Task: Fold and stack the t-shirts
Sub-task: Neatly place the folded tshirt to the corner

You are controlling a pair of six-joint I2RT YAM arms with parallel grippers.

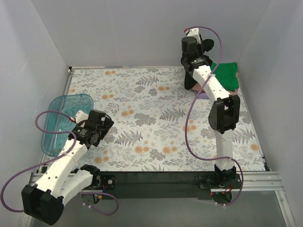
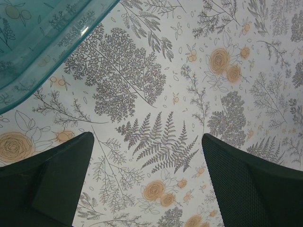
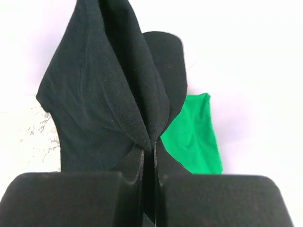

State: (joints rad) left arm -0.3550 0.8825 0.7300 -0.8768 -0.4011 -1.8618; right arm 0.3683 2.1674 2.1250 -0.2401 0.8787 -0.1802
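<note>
My right gripper (image 3: pixel 152 150) is shut on a bunched fold of the black t-shirt (image 3: pixel 109 104). In the top view it (image 1: pixel 199 47) is raised at the far right corner, with the black cloth (image 1: pixel 208 45) hanging by it. Just beyond lies a folded green t-shirt (image 1: pixel 226 72), on top of a stack; it also shows in the right wrist view (image 3: pixel 194 135). A lavender edge (image 1: pixel 203 94) peeks out under the arm. The other folded shirts are hidden. My left gripper (image 1: pixel 105 124) is open and empty above the floral tablecloth (image 2: pixel 151 94), its fingers (image 2: pixel 246 179) wide apart.
A translucent teal plastic tray (image 1: pixel 59 120) sits at the left edge of the table, right beside my left gripper; its corner shows in the left wrist view (image 2: pixel 38 33). White walls enclose the table on the left, back and right.
</note>
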